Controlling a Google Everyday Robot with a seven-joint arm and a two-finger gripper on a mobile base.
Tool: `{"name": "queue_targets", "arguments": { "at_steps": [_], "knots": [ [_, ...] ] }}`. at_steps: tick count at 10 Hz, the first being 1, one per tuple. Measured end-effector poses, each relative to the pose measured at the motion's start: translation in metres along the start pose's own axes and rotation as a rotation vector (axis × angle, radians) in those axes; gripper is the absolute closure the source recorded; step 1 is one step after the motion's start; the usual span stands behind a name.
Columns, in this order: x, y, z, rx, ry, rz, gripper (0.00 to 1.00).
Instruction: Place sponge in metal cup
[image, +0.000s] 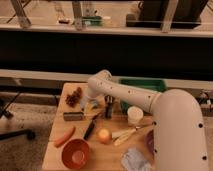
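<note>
Sponge (91, 108): small soft block with a yellowish edge showing. It lies flat on the tabletop (106, 152), in the far half and left of centre. The pincer (90, 104) stands spread directly over it and partly hides it.

Metal cup (109, 105): small, dull grey, upright. It stands just beside the sponge, toward the right edge.

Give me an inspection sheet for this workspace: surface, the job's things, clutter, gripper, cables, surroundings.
Surface: wooden table, crowded.
Job's things: sponge lies on the table beside the gripper; metal cup not made out, possibly behind the arm.
Clutter: dark grey block, orange bowl, knife, white cup, pale cloth, green bin.
Gripper: gripper open, low over the table's far left part, nothing seen held.
Cables: nothing seen.
Surroundings: dark counter front behind; chair base at left.
</note>
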Motion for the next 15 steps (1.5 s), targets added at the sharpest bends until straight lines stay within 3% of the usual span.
{"name": "queue_targets", "arguments": {
  "at_steps": [3,7,9,15],
  "knots": [
    [0.017,-0.007,0.010,-0.006,0.025,0.018,0.20],
    [0.034,-0.002,0.032,-0.040,0.040,0.050,0.20],
    [0.037,0.001,0.038,-0.053,0.039,0.059,0.25],
    [0.030,-0.003,0.030,-0.056,0.025,0.059,0.84]
  ]
}}
